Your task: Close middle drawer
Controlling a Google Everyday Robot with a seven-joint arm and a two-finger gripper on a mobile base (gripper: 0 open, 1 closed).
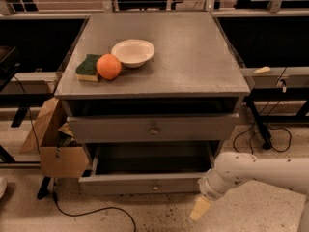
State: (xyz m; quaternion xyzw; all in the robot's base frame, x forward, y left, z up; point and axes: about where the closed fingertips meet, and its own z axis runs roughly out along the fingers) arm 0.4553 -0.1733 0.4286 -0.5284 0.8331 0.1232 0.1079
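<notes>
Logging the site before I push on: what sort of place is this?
Likely a lab or workshop bay: a grey metal cabinet with its middle drawer pulled out, cables loose on the floor, a cardboard box alongside. The gripper hangs low by that drawer's right front corner.

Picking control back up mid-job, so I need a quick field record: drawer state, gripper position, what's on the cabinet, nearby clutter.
middle drawer: pulled out, not yet closed
upper drawer: front set back behind the open one
gripper: low near the floor, by the open drawer's front right corner; contact cannot be told
cabinet top: bowl, orange and green sponge grouped on its left side
cardboard box: on the floor left of the cabinet
</notes>
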